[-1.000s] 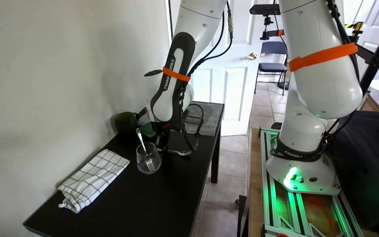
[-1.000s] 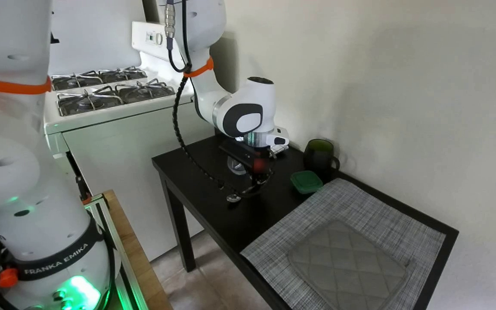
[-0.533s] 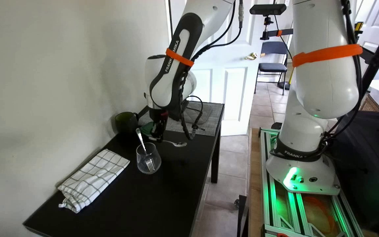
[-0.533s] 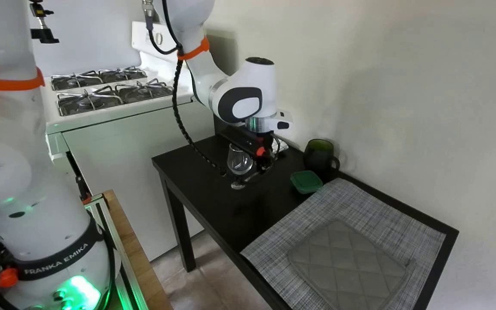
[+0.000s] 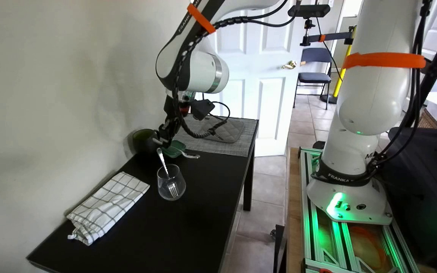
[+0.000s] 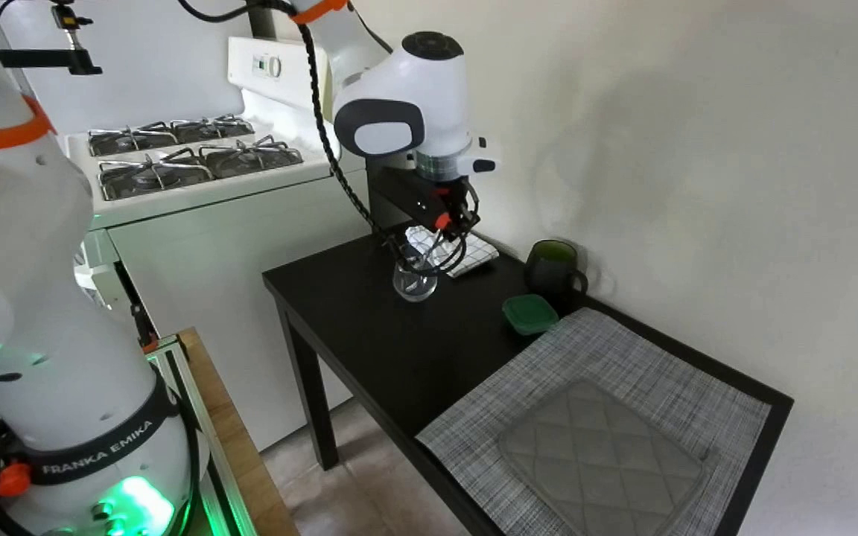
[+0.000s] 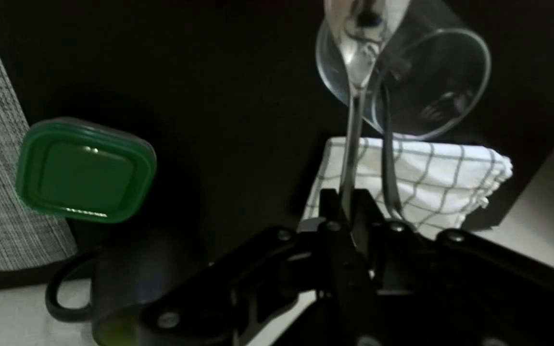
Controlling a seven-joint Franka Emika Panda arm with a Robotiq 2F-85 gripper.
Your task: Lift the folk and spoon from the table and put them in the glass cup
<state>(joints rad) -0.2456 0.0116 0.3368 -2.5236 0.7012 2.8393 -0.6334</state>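
The glass cup [image 5: 180, 185] stands upright on the black table [image 5: 195, 235]; it also shows in an exterior view [image 6: 414, 286]. The fork [image 5: 162, 158] leans inside it, tines down, handle above the rim. My gripper [image 7: 346, 204] is shut on the spoon [image 7: 353, 139] by its handle. The spoon is held above the table, its bowl pointing away from the fingers; its bowl overlaps the glass in the wrist view. In an exterior view the gripper [image 5: 163, 141] is beyond the glass, near the wall. The fork handle [image 7: 387, 158] passes right of the fingers in the wrist view.
A dark green mug [image 6: 550, 272] and a green-lidded container [image 6: 532, 314] stand near the wall. A folded checked towel [image 5: 108, 203] lies beside the glass. A grey placemat [image 6: 593, 346] with a quilted pad [image 6: 600, 454] covers the table's far end. The wall is close to the arm.
My gripper has risen from near the table with the spoon in it and moved toward the wall side. The glass and the fork in it have not moved.
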